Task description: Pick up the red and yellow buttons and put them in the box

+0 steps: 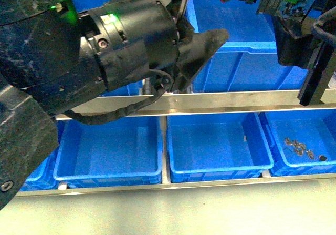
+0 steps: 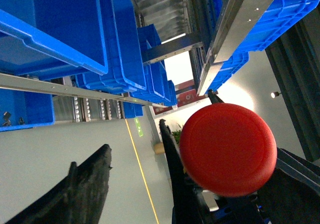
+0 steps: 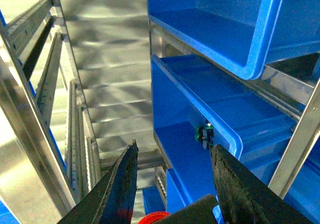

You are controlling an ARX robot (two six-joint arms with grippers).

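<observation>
Left wrist view: round red mushroom-cap push button (image 2: 228, 149) pinched in right gripper, raised before blue shelf bins; left gripper spread, empty; ridged crate unseen, so carry level, release only inside.

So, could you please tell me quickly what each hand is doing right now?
Left hand: open near a red button, seen close up in its wrist view.
Right hand: holding the red button by its body.
</observation>
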